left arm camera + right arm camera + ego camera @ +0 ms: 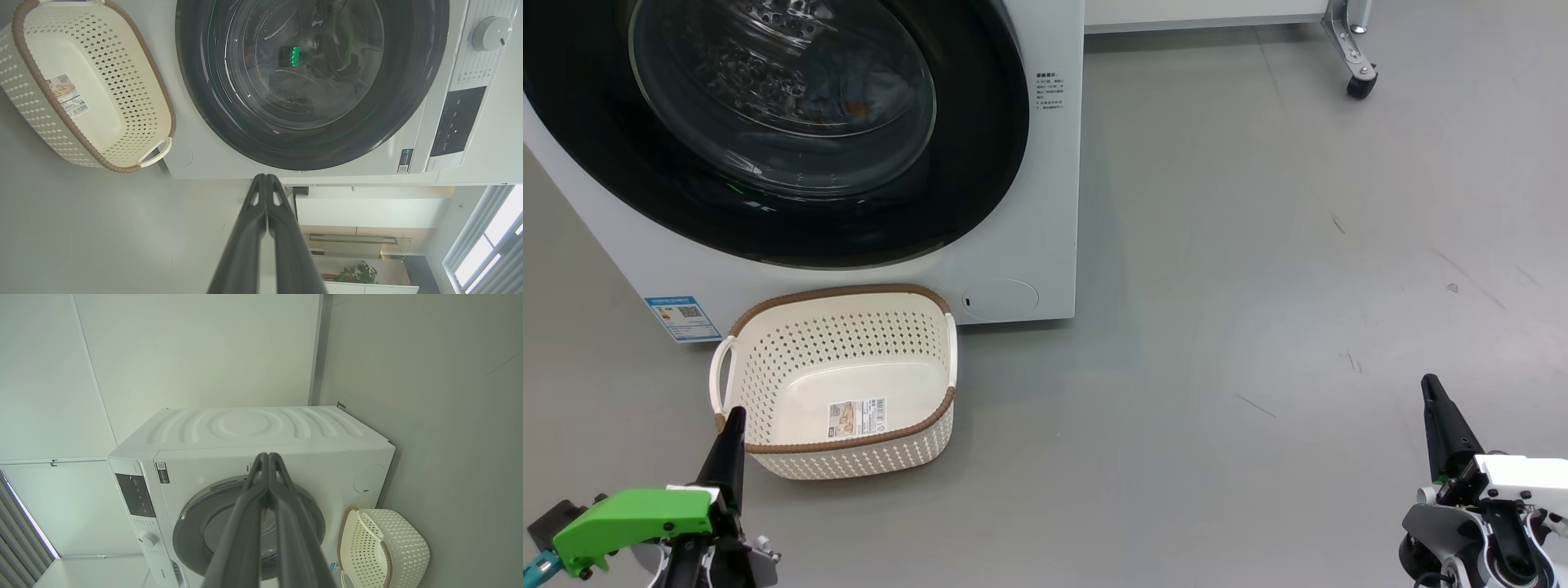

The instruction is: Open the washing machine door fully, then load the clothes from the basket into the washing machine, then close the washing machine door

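The white washing machine [1021, 237] stands at the upper left, and the washing machine door [980, 163], with its black rim and glass bowl, sits flush against the front. Through the glass I make out pale blue clothes [854, 104] with orange-brown marks in the drum. The cream basket [849, 461] stands on the floor below the door, holding nothing but its label sticker. My left gripper [734, 415] is shut, with its tip at the basket's near left corner. My right gripper [1429, 382] is shut and empty, far to the right. The left wrist view shows the door [408, 102], the basket [24, 94] and the shut fingers [261, 212].
Open grey floor [1258, 286] stretches right of the machine. A metal frame's caster wheel [1361, 84] stands at the far right. A blue label sticker [683, 317] is on the machine's lower left. The right wrist view shows the machine [245, 424] against a white wall.
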Available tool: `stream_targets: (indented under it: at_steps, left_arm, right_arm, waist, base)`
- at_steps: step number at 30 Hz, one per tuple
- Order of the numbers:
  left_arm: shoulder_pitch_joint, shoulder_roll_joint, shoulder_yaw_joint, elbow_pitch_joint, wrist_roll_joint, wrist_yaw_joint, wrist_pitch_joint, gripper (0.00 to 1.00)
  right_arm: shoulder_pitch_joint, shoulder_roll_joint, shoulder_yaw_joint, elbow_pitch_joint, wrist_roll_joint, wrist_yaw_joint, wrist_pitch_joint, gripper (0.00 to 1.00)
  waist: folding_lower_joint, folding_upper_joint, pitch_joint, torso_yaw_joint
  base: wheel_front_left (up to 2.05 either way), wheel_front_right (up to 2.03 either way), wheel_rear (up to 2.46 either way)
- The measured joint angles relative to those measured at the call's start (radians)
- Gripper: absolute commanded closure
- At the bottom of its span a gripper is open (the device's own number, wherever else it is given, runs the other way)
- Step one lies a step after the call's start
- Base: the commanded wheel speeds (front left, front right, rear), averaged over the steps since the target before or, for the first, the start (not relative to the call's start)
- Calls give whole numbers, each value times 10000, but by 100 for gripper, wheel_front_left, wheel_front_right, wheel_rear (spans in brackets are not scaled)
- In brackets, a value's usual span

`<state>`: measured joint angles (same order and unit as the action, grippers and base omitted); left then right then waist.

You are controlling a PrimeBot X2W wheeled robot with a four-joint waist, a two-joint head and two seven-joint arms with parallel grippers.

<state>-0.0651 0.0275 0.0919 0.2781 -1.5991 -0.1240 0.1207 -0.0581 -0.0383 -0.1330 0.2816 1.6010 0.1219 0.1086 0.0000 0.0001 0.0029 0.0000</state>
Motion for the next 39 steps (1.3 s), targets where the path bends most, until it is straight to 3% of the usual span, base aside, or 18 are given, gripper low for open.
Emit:
stream_targets:
  at_steps: [39]
  left_arm:
    - [0, 0, -13, -10, -4, 0, -2, 100]
  right_arm:
    - [0, 2, 0, -8, 0, 0, 0, 100]
  waist:
    - [0, 0, 0, 0]
  base:
    - [0, 0, 0]
